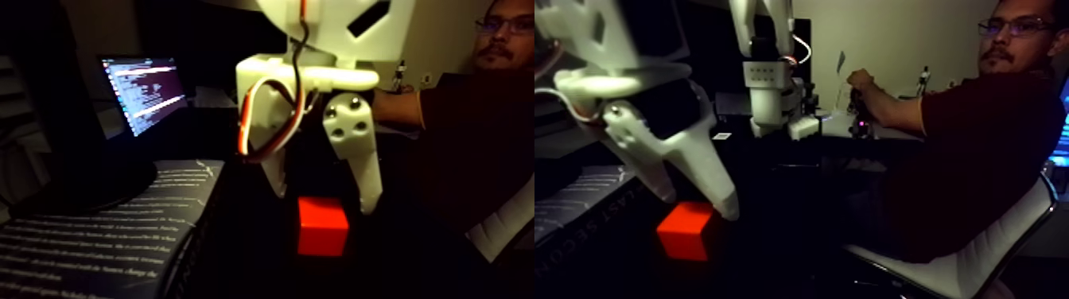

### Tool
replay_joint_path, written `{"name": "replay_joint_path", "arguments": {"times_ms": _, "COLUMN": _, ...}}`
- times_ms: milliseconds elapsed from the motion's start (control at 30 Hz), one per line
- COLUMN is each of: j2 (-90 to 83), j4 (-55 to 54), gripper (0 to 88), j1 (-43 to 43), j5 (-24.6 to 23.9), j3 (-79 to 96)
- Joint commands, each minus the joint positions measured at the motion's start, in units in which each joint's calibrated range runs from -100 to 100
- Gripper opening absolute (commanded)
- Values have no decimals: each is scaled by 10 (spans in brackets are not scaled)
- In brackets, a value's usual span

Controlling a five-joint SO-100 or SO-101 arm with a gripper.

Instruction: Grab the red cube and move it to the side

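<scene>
The fixed view holds two side-by-side pictures of the same scene. The red cube rests on the dark table, and it also shows in the right half as the red cube. My white gripper hangs just above it, open, with one finger to the cube's left and the other finger to its right. The fingertips reach about the level of the cube's top face. I cannot tell whether either finger touches the cube.
A dark book with white text lies left of the cube. A lit laptop screen stands behind it. A person in a dark red shirt sits on a white chair at the right, a hand at another white arm.
</scene>
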Motion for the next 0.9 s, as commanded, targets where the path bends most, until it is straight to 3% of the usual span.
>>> {"name": "replay_joint_path", "arguments": {"times_ms": 0, "j2": 0, "j4": -3, "gripper": 313, "j1": -4, "j5": -2, "j3": -24}}
{"name": "replay_joint_path", "arguments": {"times_ms": 867, "j2": 65, "j4": -22, "gripper": 313, "j1": -4, "j5": -24, "j3": -61}}
